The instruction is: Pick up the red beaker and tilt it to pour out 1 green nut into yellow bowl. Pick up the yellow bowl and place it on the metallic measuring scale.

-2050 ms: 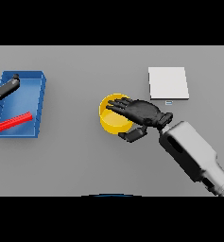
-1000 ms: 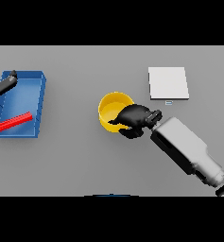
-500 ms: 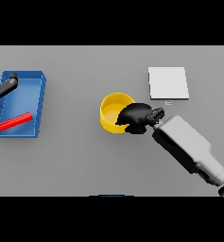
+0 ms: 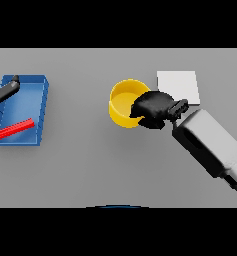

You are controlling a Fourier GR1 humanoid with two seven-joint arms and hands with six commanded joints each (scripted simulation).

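The yellow bowl is right of the table's middle, just left of the pale square measuring scale. My right hand is shut on the bowl's right rim, with fingers curled over the edge and the arm coming in from the lower right. A long red object, apparently the beaker on its side, lies in the blue tray at the far left. My left hand shows at the left edge over the tray's far corner, its fingers straight and holding nothing. No green nut is visible.
Bare grey table lies between the blue tray and the bowl. The scale stands near the table's far edge on the right.
My right hand has closed on the bowl's rim. Hand and bowl have shifted away from me and slightly right, toward the scale. The left hand and the red object have stayed put.
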